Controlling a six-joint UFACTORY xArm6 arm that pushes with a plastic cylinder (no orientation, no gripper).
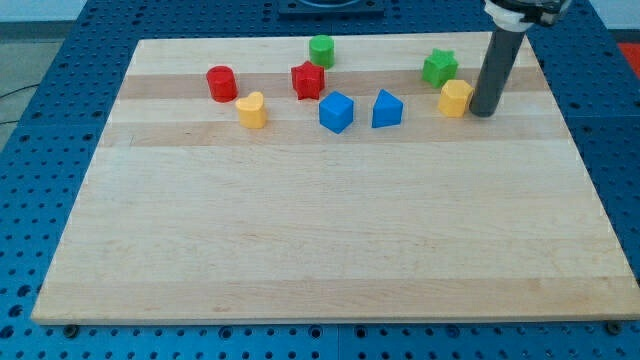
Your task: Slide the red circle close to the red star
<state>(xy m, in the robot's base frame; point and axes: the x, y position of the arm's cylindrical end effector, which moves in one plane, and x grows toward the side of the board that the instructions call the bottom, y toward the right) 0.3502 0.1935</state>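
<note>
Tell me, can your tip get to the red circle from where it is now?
Probably yes: my tip sits far right beside the yellow block; the red circle is far left, reachable below the blocks.

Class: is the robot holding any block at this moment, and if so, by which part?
Nothing is held. My tip stands just right of the yellow block, far from the red circle.

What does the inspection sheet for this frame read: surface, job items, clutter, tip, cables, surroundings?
Surface: wooden board, blocks all near the view's top.
Job's things: red circle at the view's left; red star to its right, apart.
Clutter: yellow heart, green cylinder, blue cube, blue prism, green star, yellow hexagon.
Grippers: none; my tip right beside the yellow hexagon, far from both red blocks.
Cables: a thin black one at the view's far left edge.
Surroundings: blue perforated table.
</note>
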